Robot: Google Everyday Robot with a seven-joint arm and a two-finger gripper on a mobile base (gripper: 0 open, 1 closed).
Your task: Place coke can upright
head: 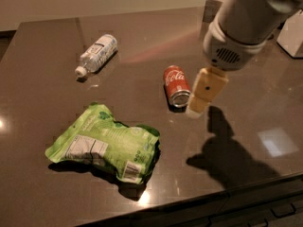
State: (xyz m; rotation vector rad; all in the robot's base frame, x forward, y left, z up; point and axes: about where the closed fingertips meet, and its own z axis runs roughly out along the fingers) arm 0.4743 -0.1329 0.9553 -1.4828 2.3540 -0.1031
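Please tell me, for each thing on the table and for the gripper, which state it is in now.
coke can: lying on its side, not upright.
water bottle: lying on its side, cap on.
green bag: lying flat.
gripper: hovering above and to the right of the coke can's silver end.

You're looking at a fat, rounded white arm housing (241, 27) with an oval patch of small dark vent holes (228, 56) on its face. Below it the gripper (198, 105), a blocky cream-yellow piece with a paler tip, sits just right of the coke can (176, 85).
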